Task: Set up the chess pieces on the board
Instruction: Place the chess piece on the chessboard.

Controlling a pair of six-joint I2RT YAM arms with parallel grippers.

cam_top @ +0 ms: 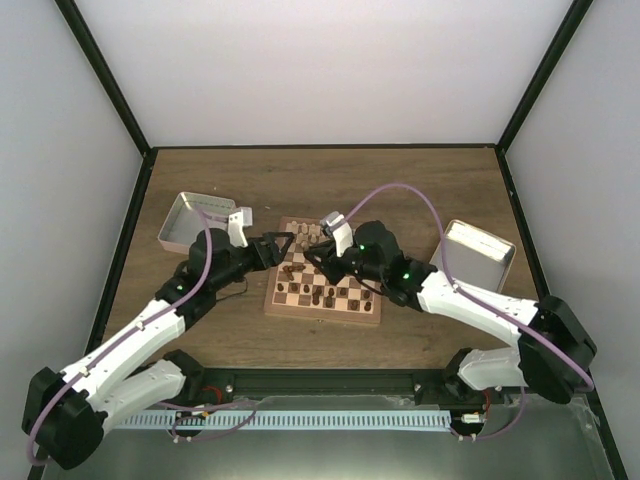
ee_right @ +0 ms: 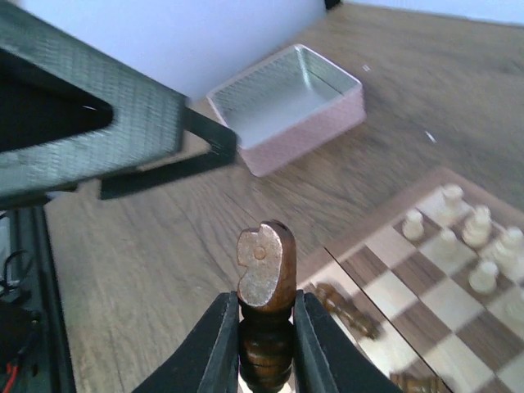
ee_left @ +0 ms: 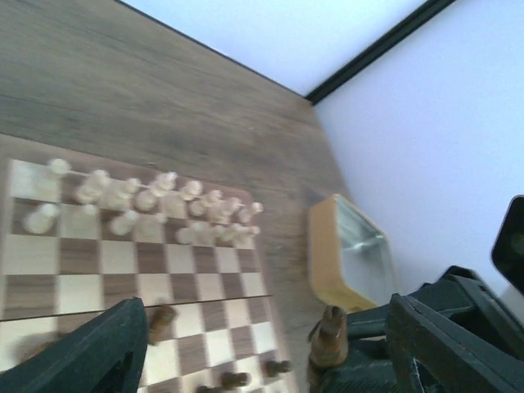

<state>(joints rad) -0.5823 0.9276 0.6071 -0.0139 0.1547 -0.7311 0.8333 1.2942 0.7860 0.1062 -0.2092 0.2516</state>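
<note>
Item: dark knight [ee_right: 266,270], clamped in right gripper [ee_right: 266,327]; left gripper [ee_left: 262,352] wide, empty. Step: handing over to left gripper. Next, likely: close left gripper on knight.

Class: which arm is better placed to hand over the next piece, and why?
Right. The right gripper is shut on a dark knight close to the board; the left gripper hangs open and empty.

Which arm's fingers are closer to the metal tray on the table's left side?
Left. The left arm's fingers sit open over the board's left edge, right of the tray; the right arm's fingers, gripping a dark knight, are farther right.
</note>
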